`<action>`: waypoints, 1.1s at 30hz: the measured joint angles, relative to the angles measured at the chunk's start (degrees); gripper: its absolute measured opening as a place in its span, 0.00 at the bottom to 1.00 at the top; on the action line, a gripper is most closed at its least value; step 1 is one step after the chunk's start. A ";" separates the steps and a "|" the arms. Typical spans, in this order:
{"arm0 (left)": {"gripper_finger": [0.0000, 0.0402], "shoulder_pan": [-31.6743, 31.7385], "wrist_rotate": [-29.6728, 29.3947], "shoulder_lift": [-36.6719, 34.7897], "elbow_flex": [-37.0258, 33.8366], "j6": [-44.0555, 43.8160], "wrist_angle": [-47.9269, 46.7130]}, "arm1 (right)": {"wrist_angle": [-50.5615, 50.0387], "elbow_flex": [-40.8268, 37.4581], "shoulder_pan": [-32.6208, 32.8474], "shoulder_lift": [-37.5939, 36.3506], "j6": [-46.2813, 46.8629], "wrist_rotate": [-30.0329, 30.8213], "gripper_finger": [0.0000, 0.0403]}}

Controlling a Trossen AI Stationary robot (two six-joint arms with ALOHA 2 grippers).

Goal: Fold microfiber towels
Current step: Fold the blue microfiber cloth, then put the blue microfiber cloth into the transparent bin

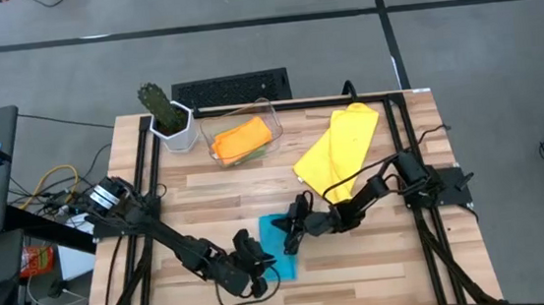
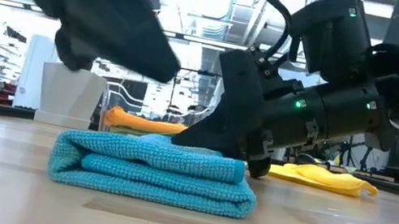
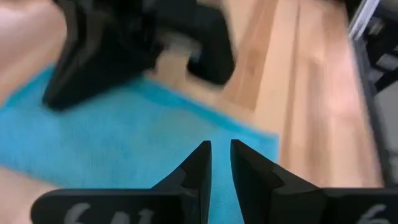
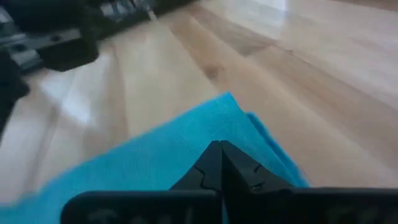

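A light blue microfiber towel [image 1: 279, 237] lies folded in several layers on the wooden table [image 1: 380, 261], and the low view shows its stacked layers [image 2: 152, 171]. My right gripper [image 4: 221, 149] is shut and low on the towel's top, coming from the table's right [image 1: 293, 222]. My left gripper [image 3: 221, 158] hangs above the towel's near left part [image 1: 254, 265], shut to a narrow slit with nothing in it. A yellow towel [image 1: 338, 143] lies crumpled at the far right. An orange towel [image 1: 242, 135] lies on a green one in a clear bin. My right gripper lays its shut fingers [image 2: 216, 135] on the folded blue towel's top layer [image 4: 186, 149], a little in from one corner [image 4: 231, 98]. They slant down from the table's right. The towel lies flat on the table under them. The gripper's own body hides the exact spot.
The clear bin [image 1: 267, 113] stands at the far middle, with a white pot holding a cactus [image 1: 170, 120] to its left. Black frame rails [image 1: 146, 183] run along the table's left and right sides. Bare wood shows near the front right.
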 joint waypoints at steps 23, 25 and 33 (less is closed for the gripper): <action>0.13 0.34 6.97 9.14 -0.03 0.27 6.82 | -60.81 18.82 -10.75 -19.64 -22.21 -28.25 0.69; 0.13 0.32 7.00 9.13 -0.03 0.15 6.73 | -62.41 22.35 -11.10 -16.44 -22.33 -28.61 0.74; 0.13 0.00 6.83 9.13 -0.01 -2.12 6.57 | -73.65 31.45 -12.28 -5.13 -20.76 -28.47 0.78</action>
